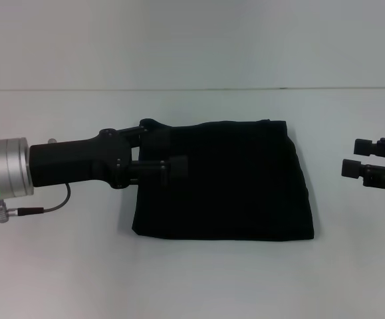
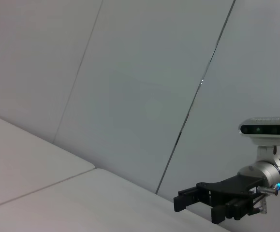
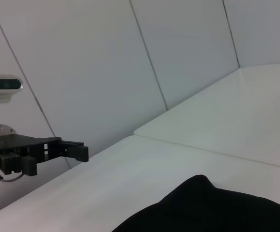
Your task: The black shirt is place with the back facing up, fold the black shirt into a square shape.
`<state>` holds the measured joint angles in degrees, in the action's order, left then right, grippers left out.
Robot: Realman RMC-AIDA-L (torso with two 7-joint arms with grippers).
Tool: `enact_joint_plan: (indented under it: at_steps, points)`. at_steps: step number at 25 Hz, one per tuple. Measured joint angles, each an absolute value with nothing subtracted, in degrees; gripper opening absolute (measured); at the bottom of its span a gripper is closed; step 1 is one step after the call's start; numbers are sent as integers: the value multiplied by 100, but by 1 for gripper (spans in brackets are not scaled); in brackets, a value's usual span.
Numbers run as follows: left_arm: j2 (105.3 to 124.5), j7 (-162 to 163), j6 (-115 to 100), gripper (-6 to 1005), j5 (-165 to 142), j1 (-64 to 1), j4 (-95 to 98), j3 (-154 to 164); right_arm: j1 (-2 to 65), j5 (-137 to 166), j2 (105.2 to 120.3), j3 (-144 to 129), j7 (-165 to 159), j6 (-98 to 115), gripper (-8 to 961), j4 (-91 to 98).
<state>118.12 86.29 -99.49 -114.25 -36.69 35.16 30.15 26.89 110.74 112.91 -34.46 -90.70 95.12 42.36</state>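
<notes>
Your black shirt lies folded on the table.
Left tool hovers over its edge, fingers apart; right tool waits aside, seemingly apart too.

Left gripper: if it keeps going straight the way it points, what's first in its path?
Probably the right gripper. The left gripper points across the black shirt, apparently above it, toward the right gripper facing it. Its height over the cloth is unclear.

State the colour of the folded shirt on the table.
Plain black; the black shirt shows no print in its folded state. The head view shows it best.
</notes>
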Motion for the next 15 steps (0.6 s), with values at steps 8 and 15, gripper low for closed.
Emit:
enact_joint_plan:
  at_steps: [8,15]
  points:
    - [11813,8650,-9949,882,-11532,-3676,3516,3014,2711,11093,11294,-3471,-9070,9516,786,4236]
    - [11813,8655,-9949,883,-11559,-3676,3516,3015,2736,11155,11299,-3472,-9070,9515,785,4236]
